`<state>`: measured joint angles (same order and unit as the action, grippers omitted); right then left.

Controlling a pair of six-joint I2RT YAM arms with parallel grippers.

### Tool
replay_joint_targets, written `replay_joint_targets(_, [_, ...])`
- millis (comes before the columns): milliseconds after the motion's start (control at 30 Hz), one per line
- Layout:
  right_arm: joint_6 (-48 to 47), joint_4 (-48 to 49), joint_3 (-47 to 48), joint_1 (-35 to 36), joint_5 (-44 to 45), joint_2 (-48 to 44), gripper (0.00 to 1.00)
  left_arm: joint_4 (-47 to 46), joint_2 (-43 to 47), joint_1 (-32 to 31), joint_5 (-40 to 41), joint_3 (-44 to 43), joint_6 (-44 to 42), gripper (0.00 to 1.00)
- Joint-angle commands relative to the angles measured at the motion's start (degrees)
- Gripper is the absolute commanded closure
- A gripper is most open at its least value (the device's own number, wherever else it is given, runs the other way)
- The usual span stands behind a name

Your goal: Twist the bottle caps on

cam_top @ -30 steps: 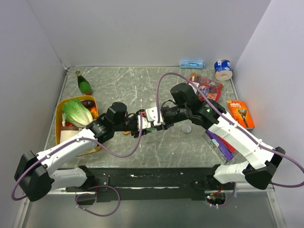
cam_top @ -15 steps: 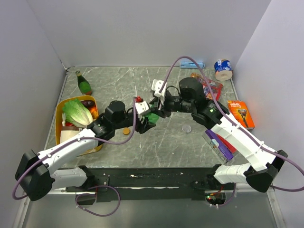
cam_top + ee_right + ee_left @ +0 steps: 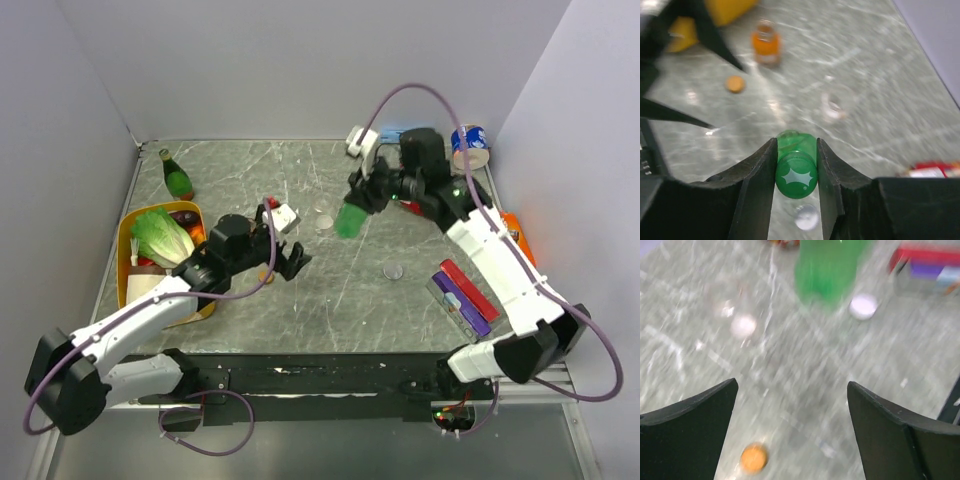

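Left gripper (image 3: 792,385) hangs with its fingers spread wide and nothing between them. Its wrist view shows the orange cap (image 3: 753,458) lying on the table (image 3: 800,370) beneath. Further right, the right gripper (image 3: 796,150) pinches the green bottle (image 3: 796,172) in the air. Its wrist view alone shows the orange bottle (image 3: 765,45), standing upright.

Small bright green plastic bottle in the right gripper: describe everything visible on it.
The small bright green plastic bottle is glossy and round-bodied, with a star-shaped moulding on the end facing the right wrist camera. The right gripper is shut on it, its black fingers pressing opposite sides; nothing else touches it. From above it hangs tilted, seemingly lifted off the grey marbled table, right of centre towards the back. Its far end is hidden, so cap on or off is unclear.
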<state>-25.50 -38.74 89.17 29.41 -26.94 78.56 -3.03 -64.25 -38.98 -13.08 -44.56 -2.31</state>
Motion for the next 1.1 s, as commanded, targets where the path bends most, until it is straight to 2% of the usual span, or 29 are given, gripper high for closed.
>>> replay_joint_targets(0, [-3.1, -3.4, 5.3, -4.9, 2.1, 2.9, 1.00, 7.7, 6.2, 0.8, -0.4, 3.6, -8.4, 0.04])
replay_joint_targets(167, [-5.3, 1.6, 0.5, -11.5, 3.7, 6.4, 1.00, 14.5, 9.1, 0.9, -7.6, 3.0, -14.1, 0.04])
replay_joint_targets(367, [-3.5, 7.2, -3.5, -16.8, 2.6, 11.0, 1.00, 14.4, 9.3, 5.8, -12.5, 2.3, -12.5, 0.04])
replay_joint_targets(467, [-4.0, 14.5, -9.2, -17.6, 2.1, 10.3, 0.99, 14.5, 8.6, 8.7, -14.4, 1.4, -11.1, 0.04])
replay_joint_targets(700, [-2.8, 20.8, -14.9, -18.4, 3.1, 11.5, 0.84, 17.1, 7.4, 11.6, -15.6, -1.4, -12.0, 0.03])
replay_joint_targets(867, [-1.7, 25.2, -18.0, -18.6, 2.8, 10.5, 0.81, 16.9, 6.6, 14.2, -16.0, -2.5, -11.9, 0.03])
replay_joint_targets(1067, [0.4, 28.2, -21.0, -18.7, 3.5, 10.3, 0.72, 17.1, 5.7, 15.4, -17.4, -3.6, -11.6, 0.04])
